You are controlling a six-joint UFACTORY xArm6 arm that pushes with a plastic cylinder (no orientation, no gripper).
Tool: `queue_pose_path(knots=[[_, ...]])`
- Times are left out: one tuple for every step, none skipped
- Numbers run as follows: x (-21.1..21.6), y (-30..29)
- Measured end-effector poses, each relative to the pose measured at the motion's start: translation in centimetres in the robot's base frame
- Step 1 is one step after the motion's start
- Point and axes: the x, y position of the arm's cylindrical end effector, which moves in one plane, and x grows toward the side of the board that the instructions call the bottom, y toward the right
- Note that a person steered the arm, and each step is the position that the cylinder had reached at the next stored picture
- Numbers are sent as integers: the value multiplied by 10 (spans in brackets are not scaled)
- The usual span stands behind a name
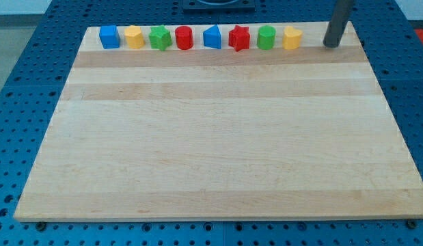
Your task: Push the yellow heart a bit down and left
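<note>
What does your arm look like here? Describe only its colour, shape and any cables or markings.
Only my rod shows: a straight, round, dark grey shaft entering from the view's top right, plain and smooth, with a faint lighter sheen along one side. No cables, labels or markings are visible on it. It ends in my tip, blunt and the same dark colour. The rest of the arm is out of frame.

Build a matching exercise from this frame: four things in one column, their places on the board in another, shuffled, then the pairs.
Things:
1. blue block
2. red star
3. yellow heart
4. my tip

Places:
A. right of the whole row, apart from it
B. row's left end
C. row's right end
D. between the blue triangle-like block and the green cylinder

Pairs: 1-B, 2-D, 3-C, 4-A
</note>
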Motion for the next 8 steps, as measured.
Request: queue_pose_path(knots=[[-33,0],[-47,-11],[-46,-35],[-44,-44],[-42,-44],[-33,-44],[-24,-44],[-15,-52]])
